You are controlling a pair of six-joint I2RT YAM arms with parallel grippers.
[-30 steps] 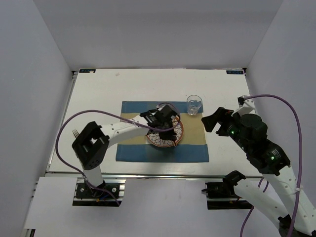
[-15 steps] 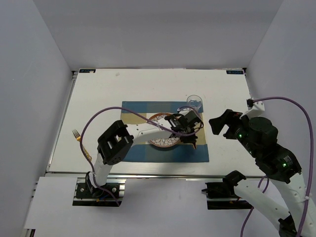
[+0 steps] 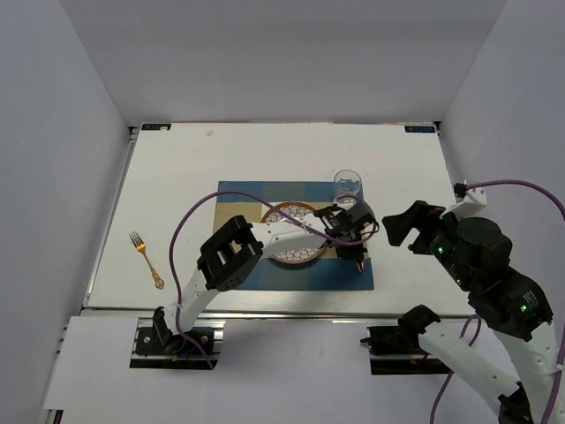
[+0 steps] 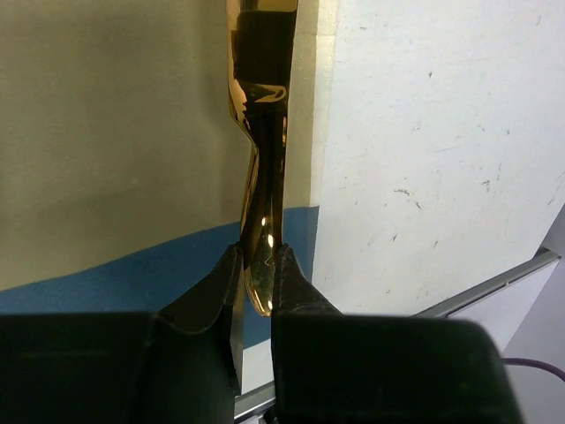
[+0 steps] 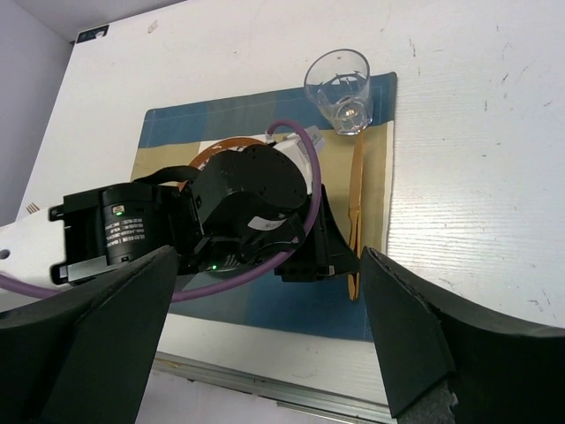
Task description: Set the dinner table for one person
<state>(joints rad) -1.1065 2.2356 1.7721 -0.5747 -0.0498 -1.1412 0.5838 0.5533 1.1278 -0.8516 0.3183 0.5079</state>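
Setting a place for one: the left gripper (image 4: 259,265) reaches across the checked placemat (image 3: 238,265) with its jaws narrowed on the rounded handle end of a golden utensil (image 4: 265,141). Whether it is a knife or a spoon cannot be told. The piece hangs over the mat's right-hand strip, right of the patterned plate (image 3: 296,243) and below the clear glass (image 3: 347,186). Whether it already rests on the cloth is not clear either.

The step in hand appears to be laying this piece beside the plate. Done well, that means bringing it down flat and keeping it parallel with the mat's right edge. The jaws should part only once the metal lies on the cloth, then lift straight up so the handle is not dragged, staying clear of the glass.

The right gripper (image 3: 406,223) waits off the mat's right side, jaws wide and empty. A golden fork (image 3: 146,259) lies alone at the frame's left.

The white dinner table (image 3: 221,155) fills the middle of the overhead frame, its long axis running left to right. Its metal rail lies along the lower edge and its black corner labels at the top.
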